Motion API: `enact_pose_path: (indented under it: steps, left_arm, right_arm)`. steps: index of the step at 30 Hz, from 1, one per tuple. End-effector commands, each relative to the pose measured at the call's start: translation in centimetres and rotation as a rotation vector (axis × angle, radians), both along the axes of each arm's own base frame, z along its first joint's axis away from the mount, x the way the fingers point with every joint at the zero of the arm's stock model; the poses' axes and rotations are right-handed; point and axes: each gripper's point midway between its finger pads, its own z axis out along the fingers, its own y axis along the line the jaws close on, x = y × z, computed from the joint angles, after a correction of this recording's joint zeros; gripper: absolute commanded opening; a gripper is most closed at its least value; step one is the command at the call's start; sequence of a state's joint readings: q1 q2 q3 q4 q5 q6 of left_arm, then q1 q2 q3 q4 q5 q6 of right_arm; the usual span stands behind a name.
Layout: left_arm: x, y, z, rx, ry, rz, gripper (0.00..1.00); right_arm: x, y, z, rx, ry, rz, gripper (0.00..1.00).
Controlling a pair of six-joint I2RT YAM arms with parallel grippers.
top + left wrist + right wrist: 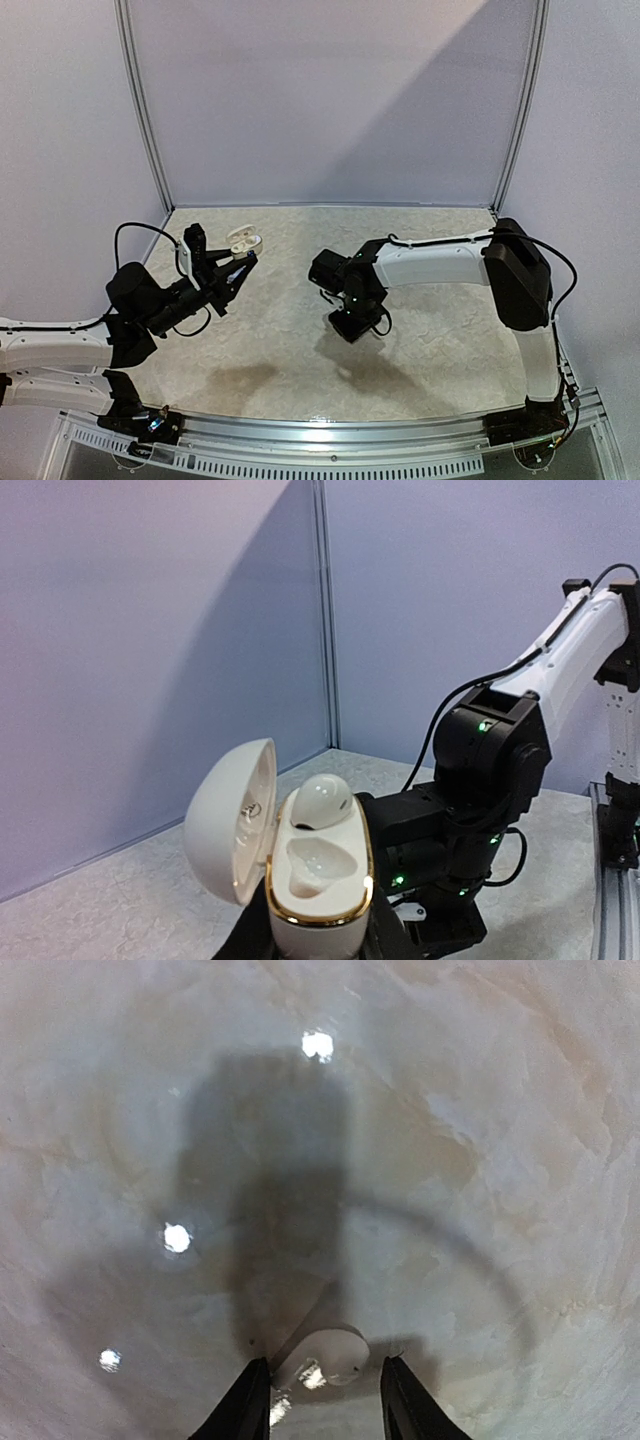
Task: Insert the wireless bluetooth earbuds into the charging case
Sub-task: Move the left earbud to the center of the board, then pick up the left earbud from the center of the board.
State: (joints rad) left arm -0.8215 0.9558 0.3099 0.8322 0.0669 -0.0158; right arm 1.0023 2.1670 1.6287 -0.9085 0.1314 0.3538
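Observation:
My left gripper (235,262) is raised over the table's left side, shut on the base of a white charging case (318,885) with a gold rim. The case's lid (232,820) is swung open to the left. One white earbud (320,800) sits in the far slot, and the near slot (318,860) holds nothing. My right gripper (350,325) points down at the middle of the table. In the right wrist view its fingers (248,1400) stand apart around a second white earbud (330,1353). That earbud lies close to the left finger, with a gap to the right one.
The marbled tabletop (430,340) is enclosed by pale walls with metal corner posts (145,110). A slotted metal rail (330,440) runs along the near edge. The right arm's black wrist (490,780) is well to the right of the held case.

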Motion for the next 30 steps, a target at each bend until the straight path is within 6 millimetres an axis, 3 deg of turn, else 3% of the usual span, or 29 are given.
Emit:
enact_pose_path:
  steps: [1,5,11,13,16,20,30]
  left_arm:
    - [0.3,0.1,-0.1,0.007,0.004,0.006,0.00]
    - [0.4,0.1,-0.1,0.008,0.006,0.005,0.00]
    - [0.3,0.1,-0.1,0.007,0.004,0.004,0.00]
    - [0.3,0.1,0.0,0.007,0.003,0.001,0.00]
    - [0.2,0.0,-0.1,0.010,0.004,-0.003,0.00]
    - [0.2,0.0,-0.1,0.008,0.004,-0.003,0.00]
    - [0.1,0.0,-0.1,0.008,0.004,-0.008,0.00]
  right_arm:
    - [-0.8,-2.4,0.6,-0.114,0.008,0.038,0.39]
    - [-0.3,-1.7,1.6,-0.089,-0.006,0.031,0.40]
    - [-0.2,2.2,4.8,0.091,0.042,0.035,0.47]
    - [0.3,2.7,5.8,0.135,0.049,-0.001,0.49]
    - [2.1,1.8,7.1,0.135,0.021,-0.108,0.53]
    - [3.1,0.6,6.9,0.115,0.047,-0.314,0.54]
    - [2.0,0.6,3.1,0.021,0.160,-0.392,0.58]
